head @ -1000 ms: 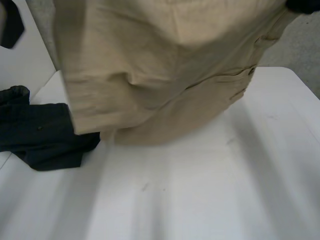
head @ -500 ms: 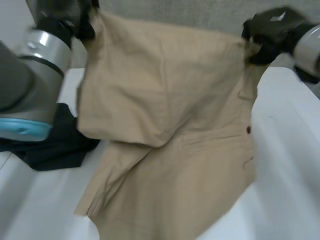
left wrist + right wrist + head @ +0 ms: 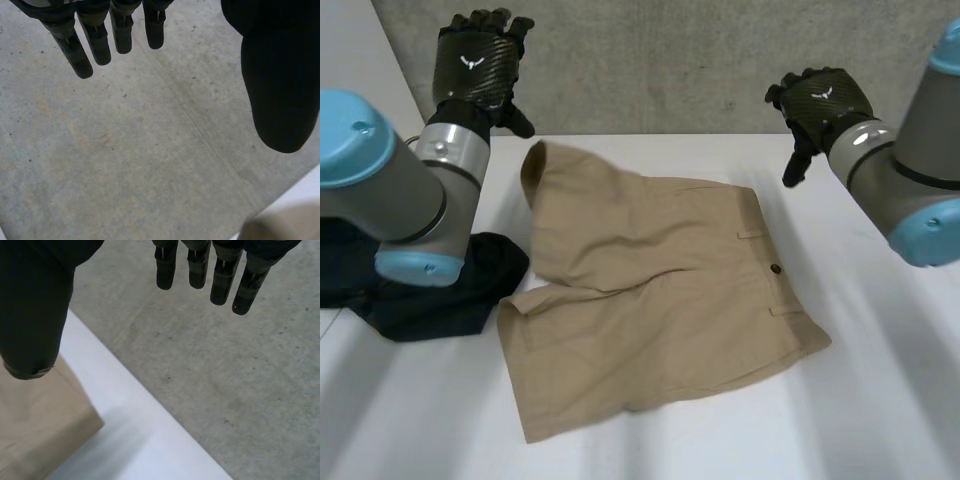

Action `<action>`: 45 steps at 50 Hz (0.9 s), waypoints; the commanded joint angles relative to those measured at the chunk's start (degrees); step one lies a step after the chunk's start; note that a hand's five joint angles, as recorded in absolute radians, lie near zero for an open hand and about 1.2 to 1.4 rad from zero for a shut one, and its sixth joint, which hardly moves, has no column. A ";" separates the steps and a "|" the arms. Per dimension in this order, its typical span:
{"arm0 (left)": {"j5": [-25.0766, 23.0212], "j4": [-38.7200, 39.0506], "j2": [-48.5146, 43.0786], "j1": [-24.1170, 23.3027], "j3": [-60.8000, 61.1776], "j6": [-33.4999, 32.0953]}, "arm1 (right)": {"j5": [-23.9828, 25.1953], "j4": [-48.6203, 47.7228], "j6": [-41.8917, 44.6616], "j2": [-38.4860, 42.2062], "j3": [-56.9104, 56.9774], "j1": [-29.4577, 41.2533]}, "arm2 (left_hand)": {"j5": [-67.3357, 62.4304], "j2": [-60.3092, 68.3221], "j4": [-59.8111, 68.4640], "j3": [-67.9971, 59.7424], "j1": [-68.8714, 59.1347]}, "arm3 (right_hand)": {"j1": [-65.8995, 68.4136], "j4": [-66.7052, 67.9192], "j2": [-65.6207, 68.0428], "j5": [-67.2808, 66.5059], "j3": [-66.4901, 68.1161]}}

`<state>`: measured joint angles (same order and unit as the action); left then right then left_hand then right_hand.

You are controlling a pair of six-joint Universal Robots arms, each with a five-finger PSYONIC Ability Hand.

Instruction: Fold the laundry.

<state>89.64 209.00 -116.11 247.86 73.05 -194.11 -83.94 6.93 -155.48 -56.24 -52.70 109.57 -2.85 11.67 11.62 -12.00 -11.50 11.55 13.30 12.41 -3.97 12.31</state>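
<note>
Shorts [image 3: 650, 290]: tan, flat on table [image 3: 880, 400] — far left corner humped up.
Left hand [image 3: 475, 65]: aloft near that corner, fingers spread, holding nothing; white winged mark.
Right hand [image 3: 820, 100]: aloft, fingers loose, holding nothing — same mark.
Dark cloth [image 3: 440, 300]: just beside shorts.

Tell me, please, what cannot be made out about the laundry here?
Dark garment: head view, partly behind the left arm, cut off by the edge; kind unclear.
Khaki shorts: head view, the raised fold at the far corner hides what is under it.
Right wrist view: the thumb of the right hand covers a shorts corner.
</note>
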 commanded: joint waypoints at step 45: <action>7.30 -24.27 10.20 -12.31 41.21 0.75 | 24.97 -9.48 23.38 -8.10 -49.43 -13.06 | -29.12 30.30 30.34 -29.97 -30.46 | 24.61 22.85 23.74 -22.18 23.84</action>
<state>95.95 182.74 -105.02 235.54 114.87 -193.26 -58.93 -2.45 -132.08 -64.18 -102.02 96.78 -19.84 29.66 29.81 -29.63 -30.14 27.65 32.81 33.35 -21.73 32.78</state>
